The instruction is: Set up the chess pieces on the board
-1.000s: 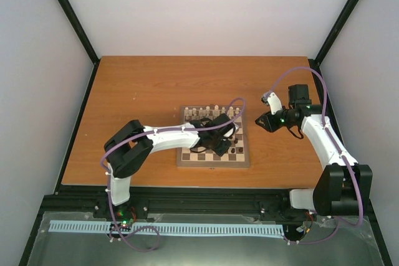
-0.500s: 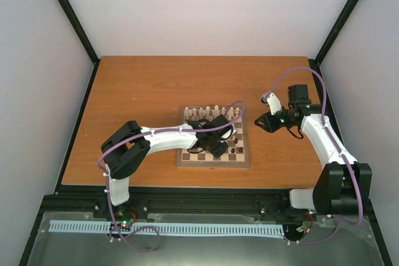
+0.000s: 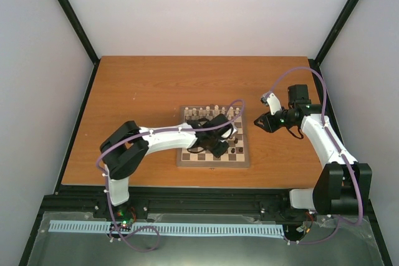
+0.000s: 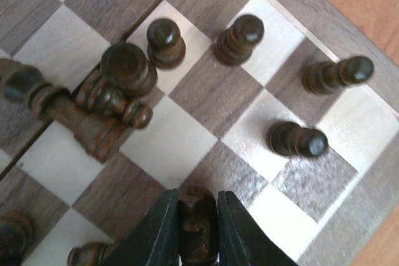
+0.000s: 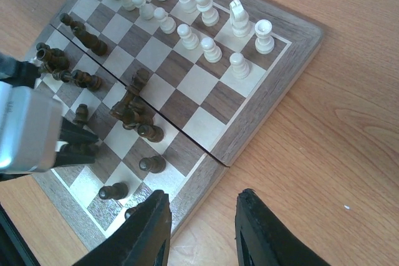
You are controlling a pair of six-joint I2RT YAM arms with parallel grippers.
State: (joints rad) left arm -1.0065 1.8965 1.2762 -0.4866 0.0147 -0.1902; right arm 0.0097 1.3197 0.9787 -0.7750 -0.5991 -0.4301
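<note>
Item 1, left gripper [image 4: 198,219]: you have its two black fingers clamped on a dark piece [image 4: 198,207]. The piece sits squarely between the pads, over the near half of the board [image 3: 187,161], right of centre

Item 2, right gripper [image 5: 199,228]: you see its jaws apart with nothing between them, over bare table [image 3: 137,104] just right of the board

Item 3, board: flat, square, matte wood with visible grain. It has walnut-brown and cream checks, a grey-brown border, and a seam across the middle

Item 4, cream pieces [image 5: 187,35]: smooth, turned, round-headed figures, standing ranked along the far side

Item 5, dark pieces [image 4: 93,104]: glossy brown turned figures. You find several toppled in a heap touching one another by the seam, and others upright, each on its own square, near the right border

Item 6, table: orange-brown wood-grain top
</note>
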